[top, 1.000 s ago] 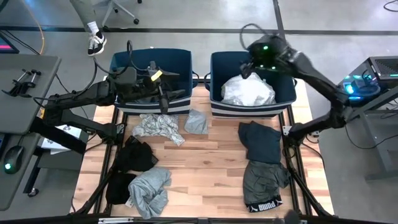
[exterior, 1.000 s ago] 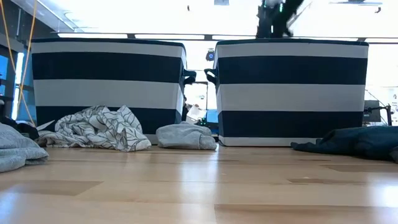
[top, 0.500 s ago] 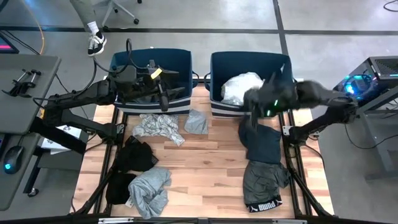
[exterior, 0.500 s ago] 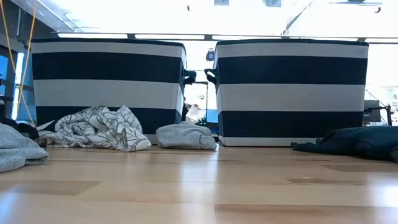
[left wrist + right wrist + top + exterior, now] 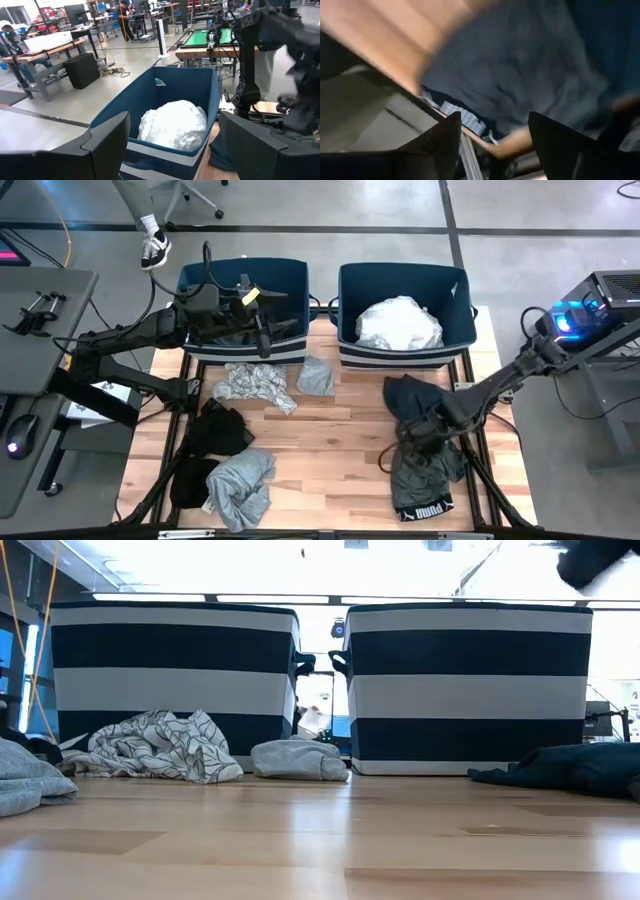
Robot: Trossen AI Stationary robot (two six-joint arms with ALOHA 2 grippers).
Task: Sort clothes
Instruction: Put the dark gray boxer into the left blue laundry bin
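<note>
From above, the right gripper [image 5: 425, 435] hangs over the dark grey garment [image 5: 425, 470] at the desk's [image 5: 330, 430] right front, just below the dark navy garment [image 5: 418, 405]. The left gripper [image 5: 262, 330] sits over the left bin [image 5: 243, 275]; a white garment [image 5: 398, 323] fills the right bin [image 5: 400, 280]. A patterned garment [image 5: 255, 383] and a small grey garment [image 5: 316, 376] lie before the left bin, with black clothes [image 5: 215, 430] and a light grey garment [image 5: 243, 483] toward the left front.

At desk level, the patterned garment [image 5: 155, 747] and the small grey one [image 5: 298, 758] rest against the left bin [image 5: 170, 680]; the navy garment [image 5: 575, 768] lies right.

The left wrist view shows its fingers [image 5: 107, 145] spread apart, facing the white garment [image 5: 175, 124].

The right wrist view shows its fingers [image 5: 440, 142] parted above dark grey fabric [image 5: 520, 75], holding nothing.
</note>
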